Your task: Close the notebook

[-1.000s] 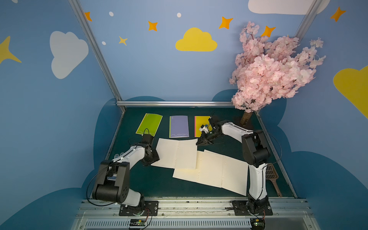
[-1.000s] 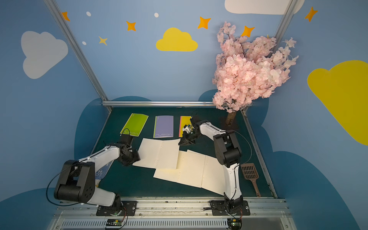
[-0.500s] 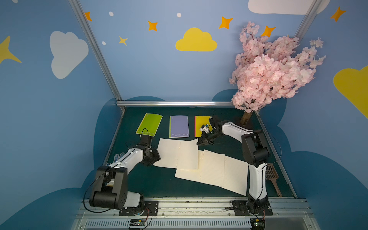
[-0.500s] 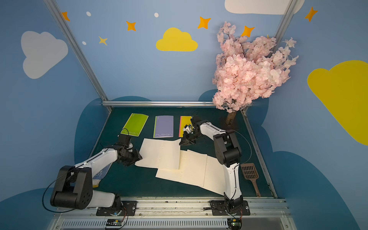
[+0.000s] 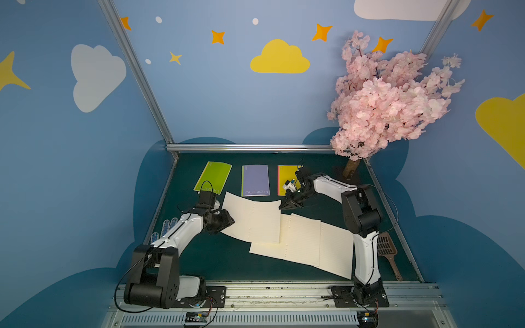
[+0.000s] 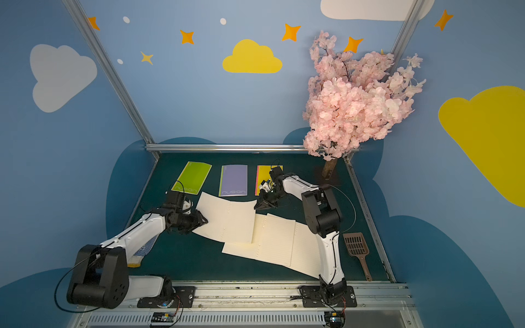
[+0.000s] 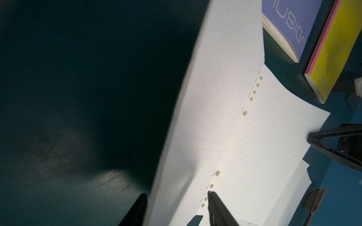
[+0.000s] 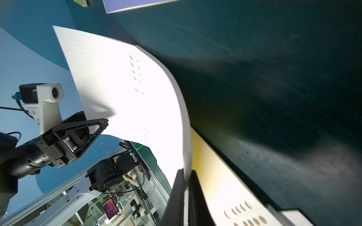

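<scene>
- Left wrist view is showing me the left claw (image 7: 176, 193) standing partly open, its fingers (image 7: 215, 211) straddling the raised left edge of the open notebook (image 7: 225, 117). I am not able to tell whether the pads are pressing the paper.
- In both top views I am seeing that this claw has crept a little further onto that edge over the last second, while the arm behind it has stretched out lower.
- The open notebook (image 5: 252, 218) is lying just in front of the purple notebook (image 5: 255, 180), on the robot's side of it. It is still spread wide and is overlapping a second open notebook (image 5: 301, 244) further forward.
- The right claw (image 5: 283, 206), just right of the purple notebook's near end, is staying clamped shut on the open notebook's far right corner, which is curling upward.
- I am judging that the left side is being lifted while the right corner is held, so the fold itself has just begun.
</scene>
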Motion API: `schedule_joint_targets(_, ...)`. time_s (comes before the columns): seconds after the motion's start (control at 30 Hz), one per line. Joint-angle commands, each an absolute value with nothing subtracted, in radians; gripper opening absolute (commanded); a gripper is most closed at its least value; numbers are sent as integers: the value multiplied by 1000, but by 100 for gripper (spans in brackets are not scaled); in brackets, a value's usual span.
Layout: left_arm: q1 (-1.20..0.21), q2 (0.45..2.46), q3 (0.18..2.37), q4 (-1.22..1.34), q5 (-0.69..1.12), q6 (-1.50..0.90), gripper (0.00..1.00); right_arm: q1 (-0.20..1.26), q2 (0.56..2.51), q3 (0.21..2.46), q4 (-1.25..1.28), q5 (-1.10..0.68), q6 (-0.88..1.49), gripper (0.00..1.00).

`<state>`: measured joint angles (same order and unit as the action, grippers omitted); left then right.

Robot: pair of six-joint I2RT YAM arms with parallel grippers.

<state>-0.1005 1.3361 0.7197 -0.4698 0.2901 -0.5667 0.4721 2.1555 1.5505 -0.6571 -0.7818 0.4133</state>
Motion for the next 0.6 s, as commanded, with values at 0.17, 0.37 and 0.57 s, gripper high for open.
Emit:
schedule_joint_targets(0.17, -103, 1246, 738, -445, 351, -568, 51, 481, 2166, 1548, -654, -801, 404, 0)
schedule_joint_targets(0.37, -105, 1210, 738, -429, 387, -572, 51, 482, 2164, 1538, -639, -800, 412, 0)
schedule_joint_targets(0.57, -120, 1186, 734, -403, 417, -577, 51, 482, 2163, 1531, -620, -802, 425, 2)
